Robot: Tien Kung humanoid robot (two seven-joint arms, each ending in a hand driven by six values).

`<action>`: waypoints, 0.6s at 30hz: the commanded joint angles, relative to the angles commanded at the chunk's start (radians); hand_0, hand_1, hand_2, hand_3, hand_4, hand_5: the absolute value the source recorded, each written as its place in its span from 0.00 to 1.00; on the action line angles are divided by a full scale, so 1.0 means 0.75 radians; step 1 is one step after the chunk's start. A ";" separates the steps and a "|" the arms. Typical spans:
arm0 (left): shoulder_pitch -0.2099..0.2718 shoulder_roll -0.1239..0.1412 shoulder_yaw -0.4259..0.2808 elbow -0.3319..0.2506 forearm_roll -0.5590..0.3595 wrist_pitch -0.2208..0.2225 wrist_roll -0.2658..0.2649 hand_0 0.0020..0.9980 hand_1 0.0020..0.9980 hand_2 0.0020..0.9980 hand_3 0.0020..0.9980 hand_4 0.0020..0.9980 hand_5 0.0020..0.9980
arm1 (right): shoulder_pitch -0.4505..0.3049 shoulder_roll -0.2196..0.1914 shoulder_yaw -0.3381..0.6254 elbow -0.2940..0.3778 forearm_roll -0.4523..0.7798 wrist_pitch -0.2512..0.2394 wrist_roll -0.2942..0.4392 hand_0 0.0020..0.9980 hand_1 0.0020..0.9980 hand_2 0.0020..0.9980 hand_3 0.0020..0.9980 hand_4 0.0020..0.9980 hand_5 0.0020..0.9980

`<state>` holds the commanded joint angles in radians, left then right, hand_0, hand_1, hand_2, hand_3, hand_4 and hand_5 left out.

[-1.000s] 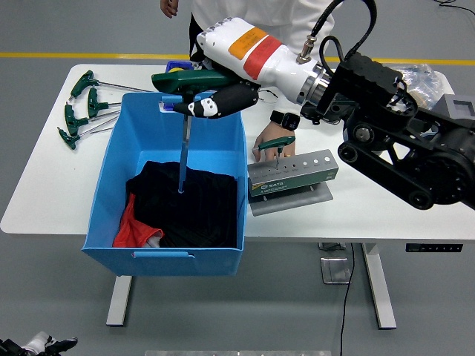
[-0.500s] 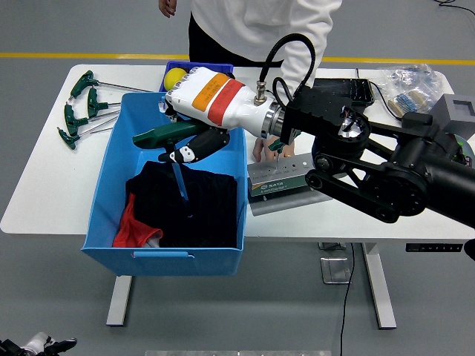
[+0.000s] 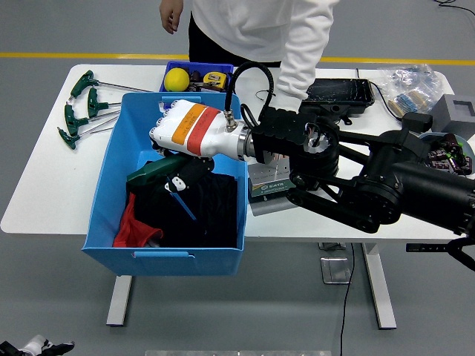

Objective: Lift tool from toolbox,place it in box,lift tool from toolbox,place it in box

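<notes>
The right hand (image 3: 178, 159) is gripping the green-handled tool (image 3: 157, 173) low inside the blue box (image 3: 111, 152), just above the dark cloth (image 3: 200, 219), seemingly so it can be set down gently there.

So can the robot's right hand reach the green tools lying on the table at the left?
Probably not right now: the right hand is down inside the blue box, holding a green-handled tool, and the box wall stands between it and the green tools.
</notes>
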<state>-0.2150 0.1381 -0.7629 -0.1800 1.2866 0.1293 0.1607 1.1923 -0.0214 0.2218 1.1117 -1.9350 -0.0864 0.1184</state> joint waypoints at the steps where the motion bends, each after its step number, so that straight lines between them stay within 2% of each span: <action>1: 0.001 0.000 -0.003 0.000 0.004 -0.001 0.001 0.70 0.66 0.68 0.63 0.66 0.67 | 0.002 0.004 0.001 -0.004 -0.004 0.002 0.000 0.53 0.45 0.51 0.48 0.93 0.60; 5: 0.003 0.001 -0.014 0.000 0.024 -0.005 0.005 0.70 0.66 0.68 0.63 0.66 0.67 | 0.009 0.016 0.010 -0.019 -0.009 -0.005 0.004 0.53 0.45 0.51 0.48 0.93 0.60; 6: 0.004 0.001 -0.016 0.000 0.027 -0.006 0.005 0.70 0.66 0.68 0.63 0.66 0.67 | 0.011 0.018 0.013 -0.023 -0.009 -0.006 0.004 0.69 0.61 0.66 0.53 0.93 0.59; 18: -0.003 0.007 -0.031 0.000 0.054 -0.014 0.009 0.71 0.66 0.68 0.63 0.66 0.67 | 0.024 0.010 0.068 -0.066 -0.008 -0.030 0.007 0.73 0.65 0.70 0.55 0.94 0.57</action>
<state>-0.2173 0.1435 -0.7861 -0.1800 1.3268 0.1184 0.1671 1.2104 -0.0142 0.2728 1.0626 -1.9413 -0.1086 0.1240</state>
